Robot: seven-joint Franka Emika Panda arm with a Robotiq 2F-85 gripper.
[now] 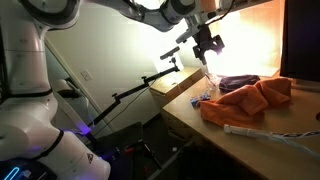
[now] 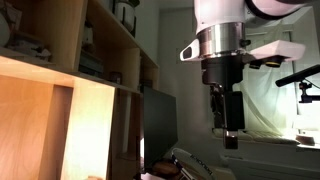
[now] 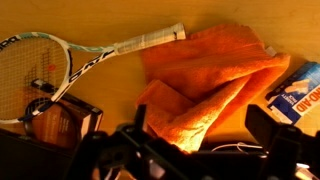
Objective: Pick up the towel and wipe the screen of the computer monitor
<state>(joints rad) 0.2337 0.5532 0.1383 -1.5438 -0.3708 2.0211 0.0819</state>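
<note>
A wooden tabletop [image 1: 185, 118] in dim, warm light. An orange towel [image 1: 250, 98] lies crumpled on it, folded over itself, towards the right side in an exterior view. The robot arm reaches in from the left and hangs near the towel's far-left edge, well clear of the cloth and not touching it.

In the wrist view, the towel fills the middle of the picture directly below the camera. The two dark fingers [image 3: 275, 135] show at the bottom edge, spread wide apart, with nothing held between them. A racket [image 3: 60, 62] lies on the wood to the left of the towel, its white handle pointing towards the cloth. A box with printed lettering [image 3: 298, 95] sits just to the right.

A dark flat panel, probably the computer monitor [image 2: 160, 125], stands beside wooden shelves [image 2: 95, 60] in an exterior view, to the left of the arm and apart from it.

Judging by this, the task is at its very start. The towel has not been grasped. What remains is the descent, closing on the cloth, lifting it, carrying it to the screen and wiping.
</note>
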